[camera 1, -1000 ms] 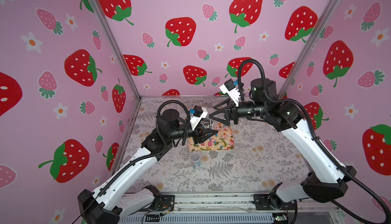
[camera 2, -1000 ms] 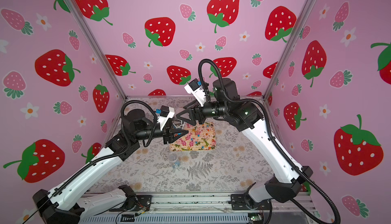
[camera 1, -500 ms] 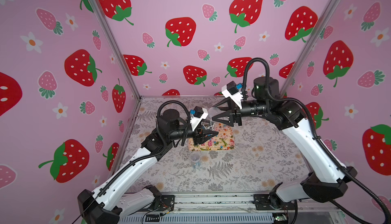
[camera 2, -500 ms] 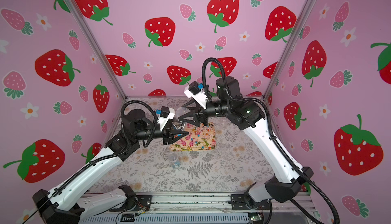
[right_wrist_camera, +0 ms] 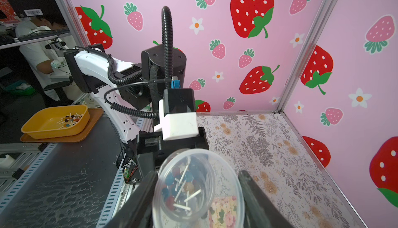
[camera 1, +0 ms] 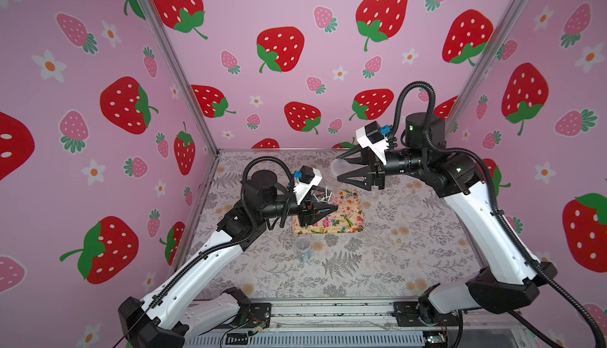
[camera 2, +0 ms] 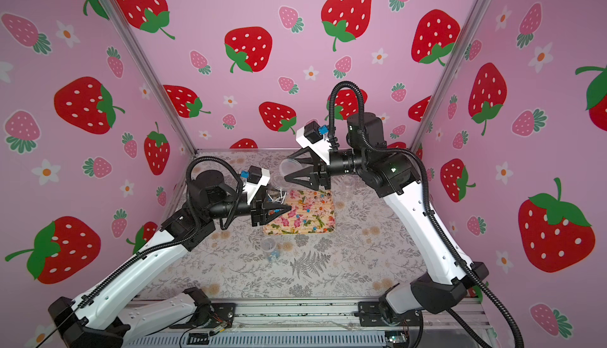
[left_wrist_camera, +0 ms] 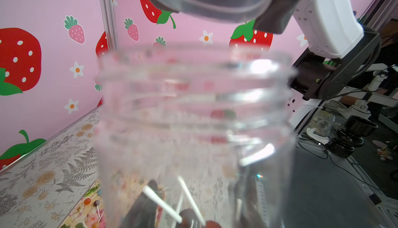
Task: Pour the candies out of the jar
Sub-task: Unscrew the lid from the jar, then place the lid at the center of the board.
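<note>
Strawberry-print walls (camera 1: 279,1) | apparent barcode sticker (right_wrist_camera: 32,12), illegible | left end effector (camera 1: 330,210) grips jar (right_wrist_camera: 185,183)

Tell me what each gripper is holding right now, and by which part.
The left gripper clamps the clear jar low on its body, away from the threaded mouth. The right gripper holds the clear lid by its rim, edge to edge.

Pink strawberry walls (camera 1: 295,1) — fern-print floor (camera 1: 377,264)

1. My bench is a lab test cell: pink strawberry-print wall panels (camera 1: 295,7) on aluminium posts (camera 1: 180,76).
2. At six o'clock, a slotted aluminium mounting rail (camera 1: 328,310).
3. Outside, a white-shirted person (right_wrist_camera: 34,48) at a bench.
</note>
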{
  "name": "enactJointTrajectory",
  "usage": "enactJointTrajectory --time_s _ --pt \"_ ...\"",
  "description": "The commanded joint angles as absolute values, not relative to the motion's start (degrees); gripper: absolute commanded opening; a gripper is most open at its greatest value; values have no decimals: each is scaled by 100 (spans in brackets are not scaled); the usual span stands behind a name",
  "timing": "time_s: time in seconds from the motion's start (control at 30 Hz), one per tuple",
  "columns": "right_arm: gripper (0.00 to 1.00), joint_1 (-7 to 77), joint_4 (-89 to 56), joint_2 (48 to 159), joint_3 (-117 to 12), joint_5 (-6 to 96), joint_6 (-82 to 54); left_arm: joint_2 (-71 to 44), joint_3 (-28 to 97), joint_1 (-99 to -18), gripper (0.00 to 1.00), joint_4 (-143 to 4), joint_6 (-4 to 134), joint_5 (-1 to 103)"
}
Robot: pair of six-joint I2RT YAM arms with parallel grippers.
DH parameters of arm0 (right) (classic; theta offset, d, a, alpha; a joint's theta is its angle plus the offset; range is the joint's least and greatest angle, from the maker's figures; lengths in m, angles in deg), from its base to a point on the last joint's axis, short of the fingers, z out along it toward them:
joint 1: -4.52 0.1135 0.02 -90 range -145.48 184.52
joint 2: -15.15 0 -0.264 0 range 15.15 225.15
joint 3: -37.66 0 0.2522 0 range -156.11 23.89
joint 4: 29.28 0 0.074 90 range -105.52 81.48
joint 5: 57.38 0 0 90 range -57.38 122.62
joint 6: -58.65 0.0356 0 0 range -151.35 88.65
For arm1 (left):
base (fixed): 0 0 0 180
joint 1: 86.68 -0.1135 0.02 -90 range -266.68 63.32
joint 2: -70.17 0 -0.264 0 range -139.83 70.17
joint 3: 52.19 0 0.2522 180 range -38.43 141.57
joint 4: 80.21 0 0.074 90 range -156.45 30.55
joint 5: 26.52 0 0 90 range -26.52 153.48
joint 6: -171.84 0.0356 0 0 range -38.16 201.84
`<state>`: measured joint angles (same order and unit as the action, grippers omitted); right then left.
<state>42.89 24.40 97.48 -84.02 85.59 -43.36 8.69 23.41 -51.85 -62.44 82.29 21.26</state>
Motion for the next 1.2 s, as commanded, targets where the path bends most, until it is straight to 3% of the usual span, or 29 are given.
enactJointTrajectory --time_s 0.0,0.33,0.7,1.17 --pt "58 4253 2398 9338 -8032 7967 -4430 1037 2486 -5192 40 -6381 8314 2167" --pt "58 4254 1685 8150 -5564 5649 -3989 1183 2371 -5196 40 -6382 8281 2270" --pt "57 4319 98 6888 -2321 4271 -2778 1205 2371 -5196 40 -6366 8237 2297" --pt "59 4941 -1439 7059 267 2379 -1426 1167 2414 -5196 40 -6295 8223 2287"
